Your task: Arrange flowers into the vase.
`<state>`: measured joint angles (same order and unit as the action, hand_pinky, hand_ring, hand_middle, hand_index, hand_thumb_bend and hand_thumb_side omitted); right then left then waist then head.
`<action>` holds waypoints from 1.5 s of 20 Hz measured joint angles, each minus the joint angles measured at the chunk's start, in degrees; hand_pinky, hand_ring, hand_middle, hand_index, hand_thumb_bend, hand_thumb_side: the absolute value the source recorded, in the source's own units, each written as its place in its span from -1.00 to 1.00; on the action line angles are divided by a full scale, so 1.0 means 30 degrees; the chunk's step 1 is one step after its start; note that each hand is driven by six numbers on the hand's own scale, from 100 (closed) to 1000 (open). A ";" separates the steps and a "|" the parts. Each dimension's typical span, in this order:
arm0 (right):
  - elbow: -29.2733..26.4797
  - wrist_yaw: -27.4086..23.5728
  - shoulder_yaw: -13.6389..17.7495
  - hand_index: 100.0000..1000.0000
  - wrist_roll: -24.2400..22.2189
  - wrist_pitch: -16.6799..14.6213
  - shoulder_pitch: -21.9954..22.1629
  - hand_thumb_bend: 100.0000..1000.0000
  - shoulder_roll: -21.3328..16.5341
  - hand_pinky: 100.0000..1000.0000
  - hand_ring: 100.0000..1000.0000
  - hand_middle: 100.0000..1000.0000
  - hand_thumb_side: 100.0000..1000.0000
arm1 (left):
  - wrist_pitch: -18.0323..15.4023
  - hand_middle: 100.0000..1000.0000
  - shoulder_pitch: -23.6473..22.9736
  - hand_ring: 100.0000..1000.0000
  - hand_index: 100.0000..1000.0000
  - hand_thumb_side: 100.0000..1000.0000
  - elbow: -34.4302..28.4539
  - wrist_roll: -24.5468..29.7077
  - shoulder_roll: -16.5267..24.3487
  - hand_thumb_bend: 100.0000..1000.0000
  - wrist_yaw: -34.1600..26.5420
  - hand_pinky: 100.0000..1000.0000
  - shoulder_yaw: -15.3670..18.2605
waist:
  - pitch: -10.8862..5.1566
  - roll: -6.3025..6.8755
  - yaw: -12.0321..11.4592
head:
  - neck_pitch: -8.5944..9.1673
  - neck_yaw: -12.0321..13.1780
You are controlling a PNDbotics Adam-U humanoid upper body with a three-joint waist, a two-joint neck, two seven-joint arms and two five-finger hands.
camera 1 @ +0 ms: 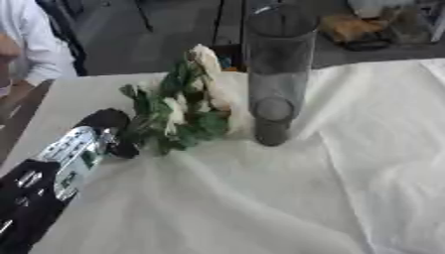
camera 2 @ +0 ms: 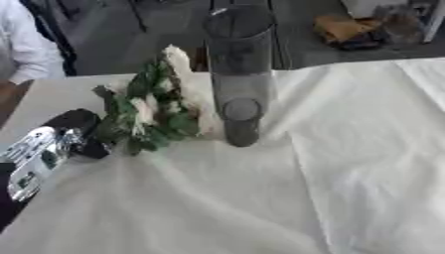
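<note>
left hand (camera 1: 109,130): at the lower end of the flowers (camera 1: 187,106), whether clenched on the stems cannot be told | flowers: white blooms and green leaves, lying just left of the vase (camera 1: 276,74) | vase: tall, clear, upright on the white-draped worktop (camera 1: 347,173)

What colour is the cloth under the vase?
White, wrinkled cloth under the clear vase; the left eye view shows it best.
</note>
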<state>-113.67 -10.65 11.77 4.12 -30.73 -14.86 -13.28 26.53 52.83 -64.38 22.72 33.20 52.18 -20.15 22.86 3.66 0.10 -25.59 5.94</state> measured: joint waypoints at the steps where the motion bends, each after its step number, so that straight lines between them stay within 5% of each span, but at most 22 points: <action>1: 0.0000 -0.0001 0.0000 0.82 0.0000 0.0001 0.0000 -1.00 0.0000 0.69 0.69 0.17 1.00 | -0.0081 -1.00 -0.0006 -1.00 -1.00 -0.30 0.0022 -0.0110 0.0000 -0.74 0.0172 -1.00 -0.0001 | 0.0000 -0.0013 0.0000 | 0.0000 0.0000; 12: 0.0000 -0.0004 0.0001 0.82 0.0120 0.0122 0.0068 -1.00 0.0001 0.69 0.69 0.16 0.99 | -0.0771 -1.00 -0.0146 -1.00 -0.99 -0.24 -0.0723 0.1412 0.0266 -0.70 -0.0795 -1.00 -0.0162 | -0.0010 -0.0046 -0.0129 | -0.0009 -0.0015; 30: 0.0000 -0.0019 -0.0003 0.82 0.0273 0.0290 0.0099 -1.00 -0.0003 0.69 0.69 0.16 0.99 | 0.0414 -1.00 -0.0284 -1.00 -1.00 -0.19 -0.4324 0.3195 0.1492 -0.88 -0.1979 -1.00 -0.0204 | -0.0245 0.0005 -0.0261 | -0.0031 -0.0031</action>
<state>-113.67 -10.71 11.76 4.94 -29.86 -14.56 -13.29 27.77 51.97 -77.35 32.30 37.68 46.25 -20.76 22.12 3.68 -0.68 -25.68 5.85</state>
